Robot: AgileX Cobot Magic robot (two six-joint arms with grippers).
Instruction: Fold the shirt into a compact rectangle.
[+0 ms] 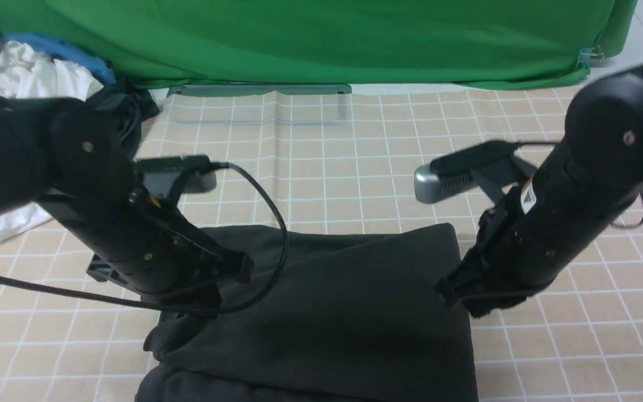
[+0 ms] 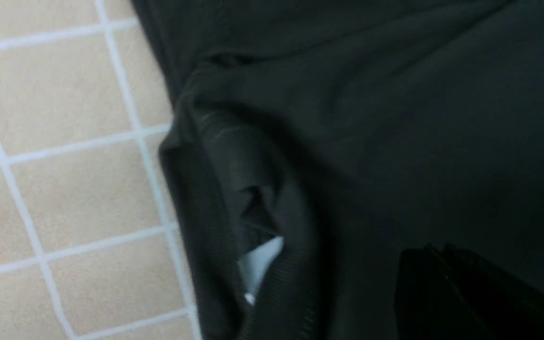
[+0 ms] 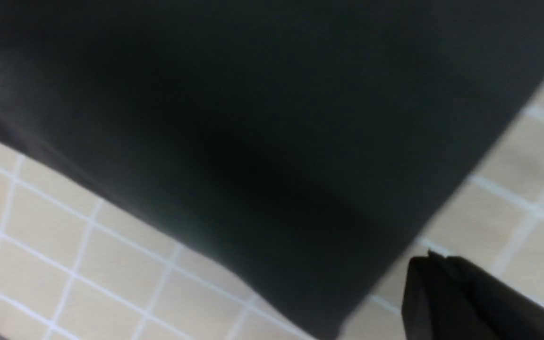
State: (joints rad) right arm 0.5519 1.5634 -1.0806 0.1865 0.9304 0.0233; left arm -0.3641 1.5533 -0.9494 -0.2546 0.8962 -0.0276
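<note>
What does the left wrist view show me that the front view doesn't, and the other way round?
Only the left wrist view: the shirt collar's ribbed edge with a white tag inside it. Only the front view: both arms, the left gripper and right gripper at the shirt's two side edges, the green backdrop and a clothes pile at far left. Both: black shirt on the checked cloth.
</note>
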